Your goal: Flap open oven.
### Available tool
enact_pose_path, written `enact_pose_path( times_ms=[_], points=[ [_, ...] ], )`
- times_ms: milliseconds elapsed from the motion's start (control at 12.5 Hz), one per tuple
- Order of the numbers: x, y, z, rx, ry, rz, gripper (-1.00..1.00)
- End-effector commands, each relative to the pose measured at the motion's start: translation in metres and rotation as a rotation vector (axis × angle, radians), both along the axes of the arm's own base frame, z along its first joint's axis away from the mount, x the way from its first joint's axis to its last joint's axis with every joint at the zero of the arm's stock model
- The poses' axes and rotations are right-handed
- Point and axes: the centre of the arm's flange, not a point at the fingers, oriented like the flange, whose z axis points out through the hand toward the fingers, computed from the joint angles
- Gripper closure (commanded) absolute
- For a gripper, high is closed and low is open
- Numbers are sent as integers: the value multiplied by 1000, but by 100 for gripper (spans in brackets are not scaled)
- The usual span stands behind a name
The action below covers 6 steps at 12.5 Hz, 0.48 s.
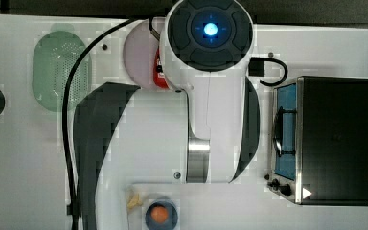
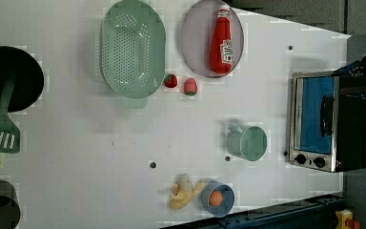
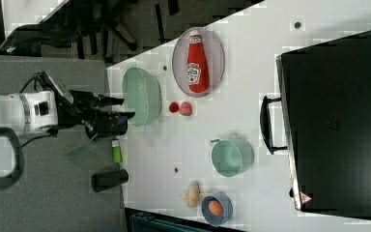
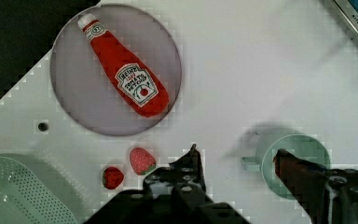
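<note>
Claw [image 4: 235,151] open, empty, above table [image 4: 242,65]; oven [image 2: 326,121] shut.

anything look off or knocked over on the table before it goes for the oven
Nothing looks spilled or broken. The ketchup bottle lies flat on a plate rather than standing, and a spatula rests across a black pan. The oven sits square with its door shut. The tool is open above the table, holding nothing.

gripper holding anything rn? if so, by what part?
Nothing. The gripper is open, fingers bare above the table, well short of the oven handle.
</note>
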Motion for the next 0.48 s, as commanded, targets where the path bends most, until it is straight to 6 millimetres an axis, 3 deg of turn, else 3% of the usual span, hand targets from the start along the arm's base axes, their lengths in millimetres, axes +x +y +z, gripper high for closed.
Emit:
enact_pose_path(
  times_ms=[80,240,480],
  points=[
    [-117,-34,57,-9,-5,-175,-59],
    [-117,-34,57,-9,-5,-175,-99],
    [-117,-34,57,-9,-5,-175,-100]
  ],
)
